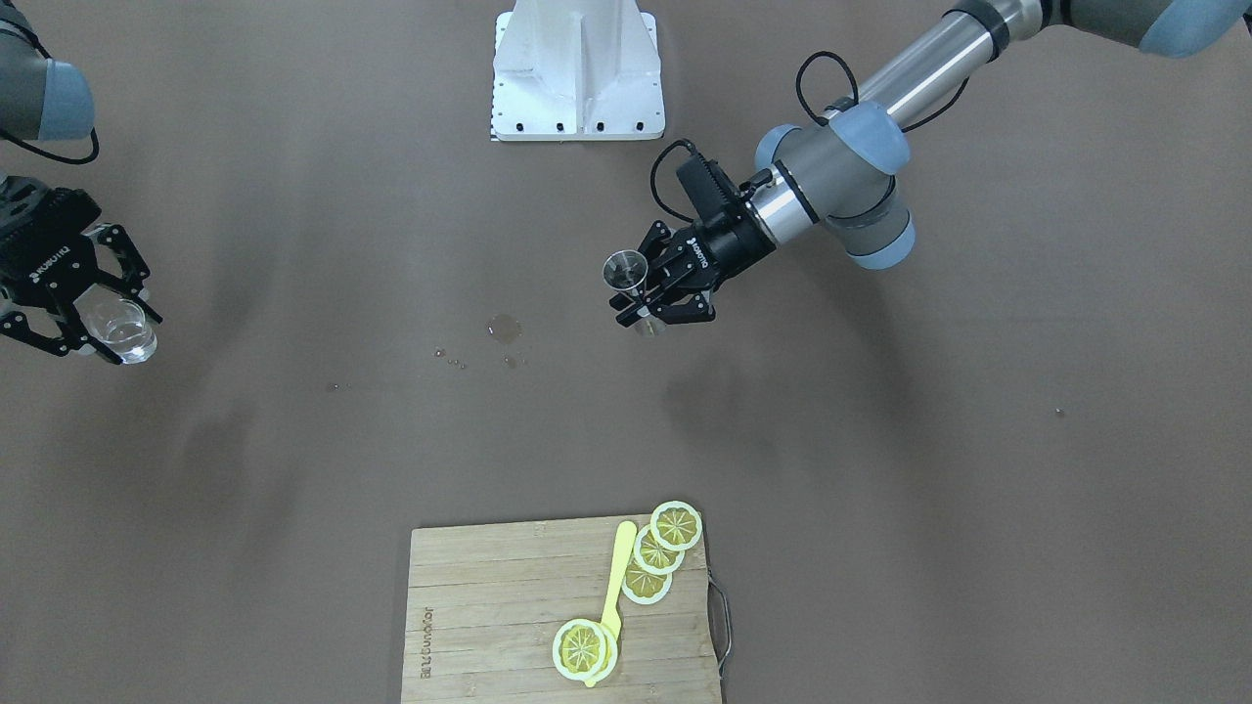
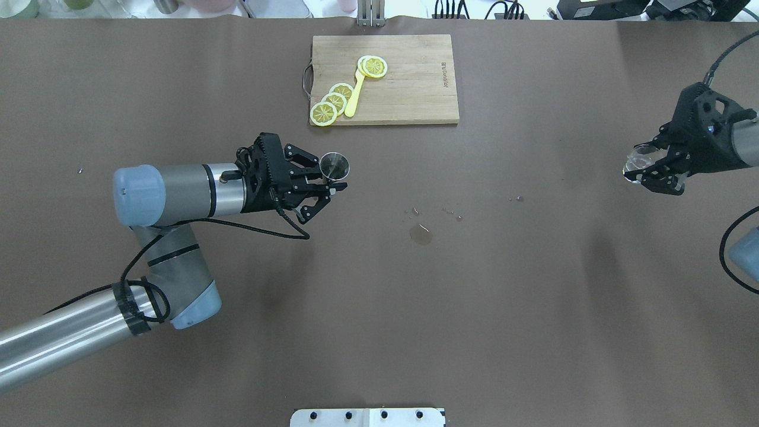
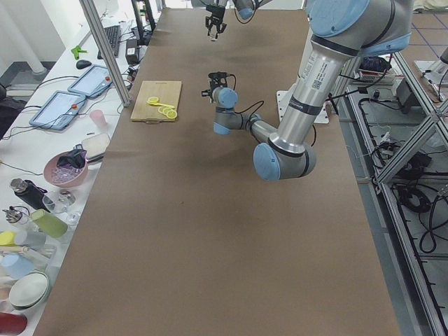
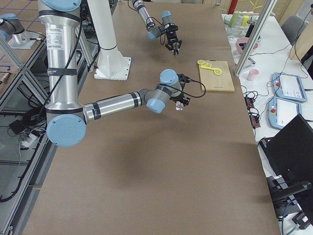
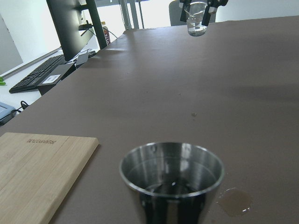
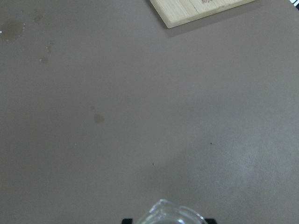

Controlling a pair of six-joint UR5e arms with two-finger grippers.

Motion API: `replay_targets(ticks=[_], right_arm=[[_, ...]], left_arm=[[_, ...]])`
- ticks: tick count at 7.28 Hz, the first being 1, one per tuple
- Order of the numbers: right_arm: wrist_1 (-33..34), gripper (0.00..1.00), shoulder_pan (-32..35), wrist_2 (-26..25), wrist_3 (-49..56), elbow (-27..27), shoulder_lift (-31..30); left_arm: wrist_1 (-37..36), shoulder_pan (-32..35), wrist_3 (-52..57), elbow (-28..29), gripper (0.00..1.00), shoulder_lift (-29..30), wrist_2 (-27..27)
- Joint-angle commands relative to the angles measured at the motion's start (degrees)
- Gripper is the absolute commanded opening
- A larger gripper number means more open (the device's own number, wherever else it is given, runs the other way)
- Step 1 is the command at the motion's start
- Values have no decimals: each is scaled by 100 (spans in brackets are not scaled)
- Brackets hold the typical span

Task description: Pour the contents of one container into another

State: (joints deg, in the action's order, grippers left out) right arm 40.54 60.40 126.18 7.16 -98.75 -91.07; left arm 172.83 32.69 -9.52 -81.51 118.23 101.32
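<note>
Bench (image 2: pixel 533 326): brown, puddle (image 2: pixel 420 235) near centre.
Left hand (image 1: pixel 636 298): clamped on jigger (image 1: pixel 625 267), 10 o'clock of puddle.
Right hand (image 1: pixel 132 340): clamped on glass cup (image 1: pixel 123 329), far 3 o'clock.

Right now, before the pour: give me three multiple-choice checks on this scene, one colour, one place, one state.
1. What colour is the utensil lying on the cutting board?
A) red
B) yellow
C) black

2. Where is the puddle?
A) on the cutting board
B) on the bare table, between the left tool and the right tool
C) against the table's edge

3. How is the jigger standing?
A) upright, mouth up, gripped in the left tool
B) lying on its side on the table
C) upside down on the cutting board

Answers:
1 B: the overhead view shows it yellow, like the lemon slices beside it.
2 B: it sits on bare table between the tools, and the right tool holds the glass cup.
3 A: the left wrist view looks at its open rim, which is level.
</note>
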Motion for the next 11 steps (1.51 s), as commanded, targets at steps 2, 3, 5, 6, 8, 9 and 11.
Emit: replay_targets(ticks=[2, 3, 5, 6, 8, 9, 11], right_arm=[[-2098, 0, 419, 257, -48, 1460, -217], [-2669, 0, 472, 275, -205, 1925, -218], [-3655, 0, 473, 267, -863, 2639, -183], [-3937, 0, 464, 266, -1205, 2825, -130], [-4124, 0, 464, 240, -1261, 3124, 19], [-4151, 0, 464, 240, -1261, 3230, 89], [-4151, 0, 455, 231, -1261, 3371, 239]], left_arm=[[354, -130, -374, -1188, 0, -1394, -758], [583, -253, -393, -1487, 0, -1921, -963], [1459, -638, -490, -1718, 0, -2775, -1899], [1864, -832, -490, -1728, 0, -3110, -2471], [2419, -1079, -542, -1719, 0, -3454, -3560], [2431, -1211, -882, -1693, 0, -3586, -4071], [2405, -1562, -964, -1588, 0, -3632, -5231]])
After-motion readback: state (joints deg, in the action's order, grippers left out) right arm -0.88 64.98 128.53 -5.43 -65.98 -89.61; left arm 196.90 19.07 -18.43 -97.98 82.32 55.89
